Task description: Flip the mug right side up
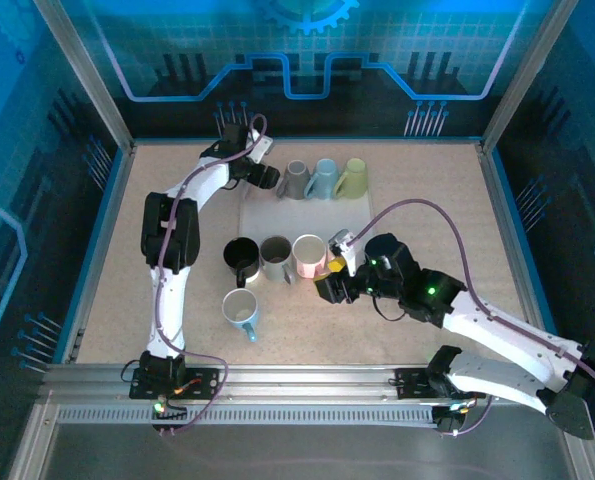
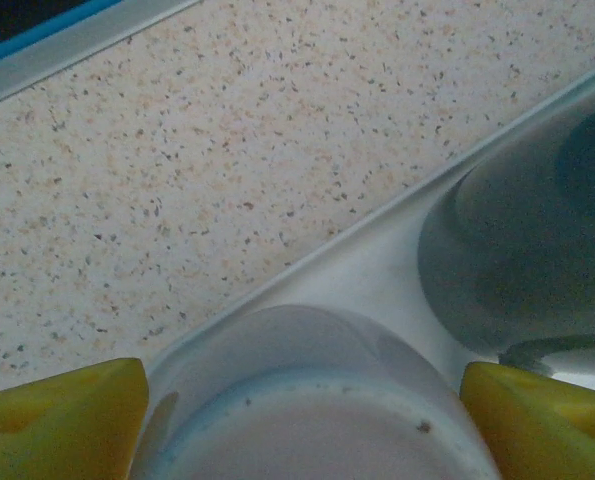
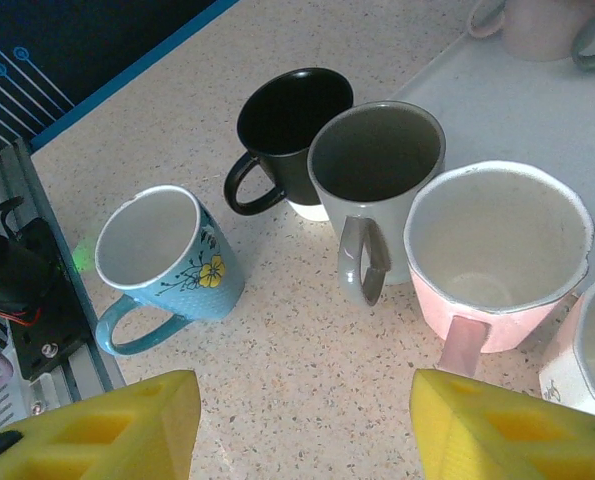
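Observation:
A pale mug (image 2: 307,420) stands upside down on the white mat (image 2: 377,270), its flat base facing the left wrist camera. My left gripper (image 2: 302,425) straddles it, and both yellow fingers (image 2: 57,425) are closing on its sides. In the top view that gripper (image 1: 267,178) sits at the back left of the mat and covers the mug. My right gripper (image 3: 307,420) hovers open over bare table in front of the upright mugs, holding nothing; the top view has it (image 1: 327,283) near the table's middle.
A dark grey mug (image 2: 537,240) stands right beside the straddled one. Grey (image 1: 295,180), light blue (image 1: 324,178) and yellow-green (image 1: 353,178) mugs line the back. Black (image 3: 292,130), grey (image 3: 377,175), pink (image 3: 497,250) and blue flowered (image 3: 167,260) mugs stand upright nearer.

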